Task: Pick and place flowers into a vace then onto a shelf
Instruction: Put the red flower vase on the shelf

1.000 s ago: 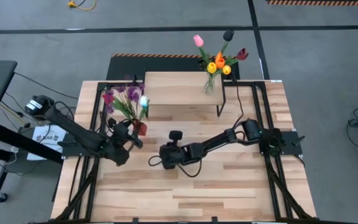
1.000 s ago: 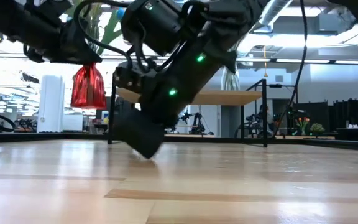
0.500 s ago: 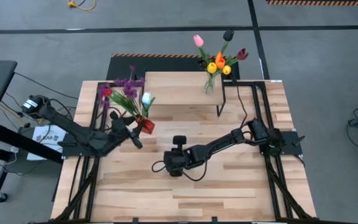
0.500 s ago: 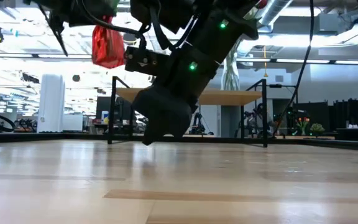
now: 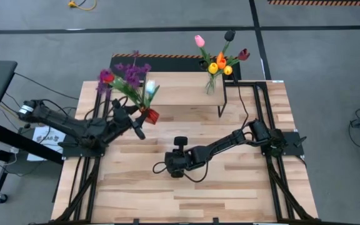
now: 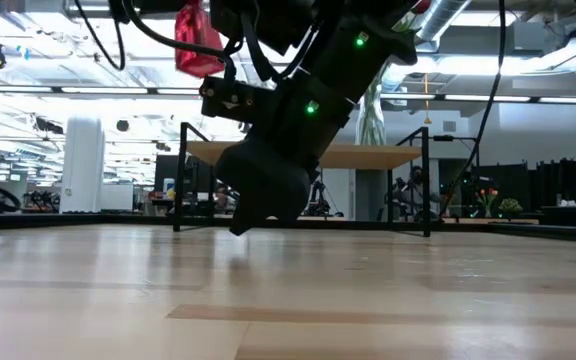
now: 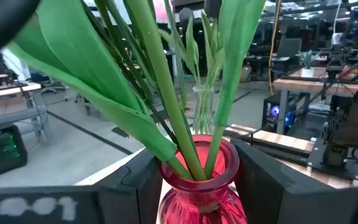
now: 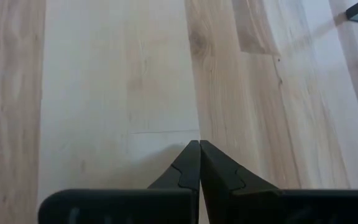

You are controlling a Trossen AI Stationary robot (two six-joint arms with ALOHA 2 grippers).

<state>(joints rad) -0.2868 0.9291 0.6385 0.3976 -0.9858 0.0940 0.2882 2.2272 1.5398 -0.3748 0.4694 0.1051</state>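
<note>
A red glass vase (image 5: 150,115) carries a bunch of flowers (image 5: 127,80): purple sprigs, a red tulip and a light blue one on green stems (image 7: 166,81). My left gripper (image 5: 141,120) is shut on the vase, in the air just left of the shelf (image 5: 183,89) and near its front left corner. In the low view the vase (image 6: 199,42) hangs above the level of the shelf top (image 6: 313,155). My right gripper (image 5: 169,165) is shut on nothing, just above the middle of the table. My left gripper pinches the vase's narrow neck (image 7: 197,171), just under the rim, between its two fingers (image 7: 138,183). The fingers lie level and reach in from the table's left side. The vase is lifted clear of the table, about upright, the stems rising from its mouth.
A clear vase (image 6: 371,120) with pink, orange, yellow and dark tulips (image 5: 220,57) stands on the shelf's right end. The shelf's thin black legs (image 5: 222,103) go down to the plank table (image 5: 186,194). Black frame rails run along the table's left and right sides.
My left gripper has risen with the red vase and gone toward the table's far edge, turning so the flowers swing from over the table toward the shelf's far left corner. My right gripper shifted a little toward the near edge, then kept still.
</note>
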